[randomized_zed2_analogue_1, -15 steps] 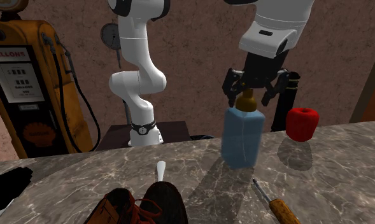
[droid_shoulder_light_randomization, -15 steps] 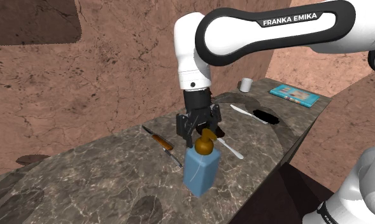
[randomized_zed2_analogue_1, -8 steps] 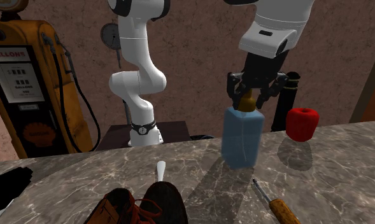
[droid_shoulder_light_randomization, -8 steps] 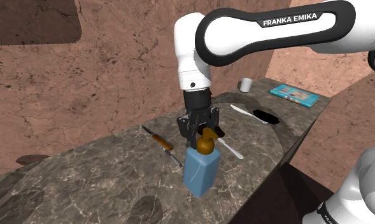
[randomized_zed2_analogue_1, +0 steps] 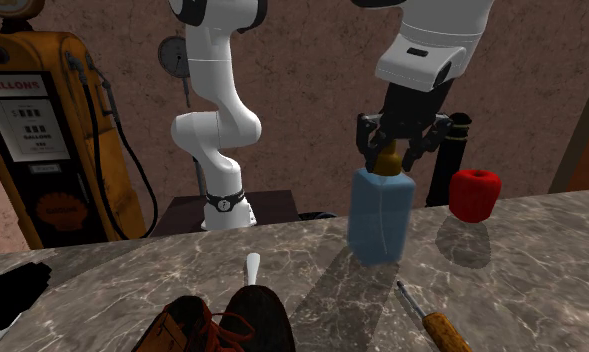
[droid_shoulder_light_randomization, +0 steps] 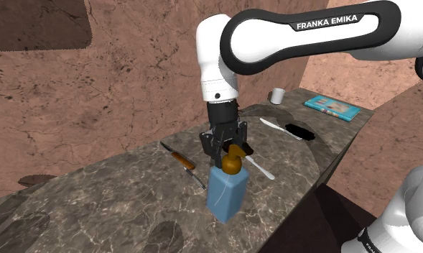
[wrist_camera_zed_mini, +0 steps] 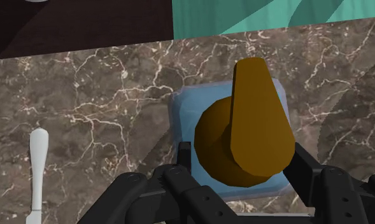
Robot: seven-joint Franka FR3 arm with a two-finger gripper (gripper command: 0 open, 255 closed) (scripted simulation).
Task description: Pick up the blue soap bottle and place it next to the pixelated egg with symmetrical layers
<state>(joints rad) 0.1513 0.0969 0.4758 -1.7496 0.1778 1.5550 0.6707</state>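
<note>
As the boxy blue bottle (droid_shoulder_light_randomization: 225, 194) stands on veined marble (droid_shoulder_light_randomization: 109, 198), the hand (randomized_zed2_analogue_1: 393, 160) clamps its rounded pump (wrist_camera_zed_mini: 246, 130)

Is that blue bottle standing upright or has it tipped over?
Upright. The blue bottle stands on its base on the counter, brown pump on top, with the gripper clasping the pump from above.

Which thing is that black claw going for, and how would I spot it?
On the brown marble counter, look under the arm's black gripper. There stands the soap bottle: an upright pale-blue block with a brown pump top, unlike the flat screwdriver and white utensil lying beside it.
</note>
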